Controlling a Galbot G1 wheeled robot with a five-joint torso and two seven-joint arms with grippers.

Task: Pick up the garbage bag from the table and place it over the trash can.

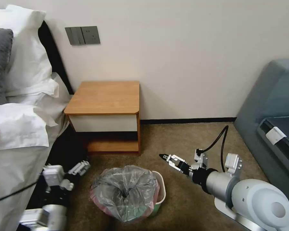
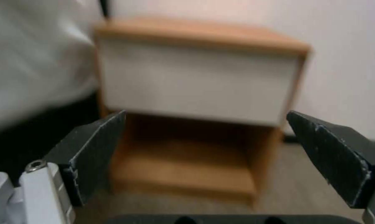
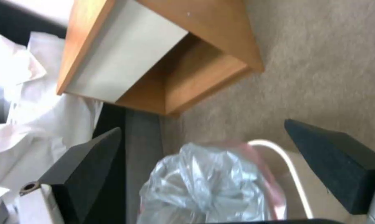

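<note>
The garbage bag (image 1: 125,189), crinkly grey film with pink edges, lies bunched over the trash can (image 1: 161,189), whose far-right rim stays bare. The table (image 1: 102,96) stands behind it with a bare wooden top. My right gripper (image 1: 167,158) hovers open just right of and beyond the bin, holding nothing. In the right wrist view its fingers (image 3: 203,128) frame the bag (image 3: 208,183) and the bin rim (image 3: 287,168), with the table (image 3: 125,56) beyond. My left gripper (image 1: 83,167) is low at the bin's left, open (image 2: 204,118), facing the table's drawer front (image 2: 195,87).
A bed with white pillows and sheets (image 1: 19,128) crowds the left side, close to my left arm. A grey sofa (image 1: 273,106) stands at the right. Brown carpet (image 1: 183,138) lies open between table, bin and sofa.
</note>
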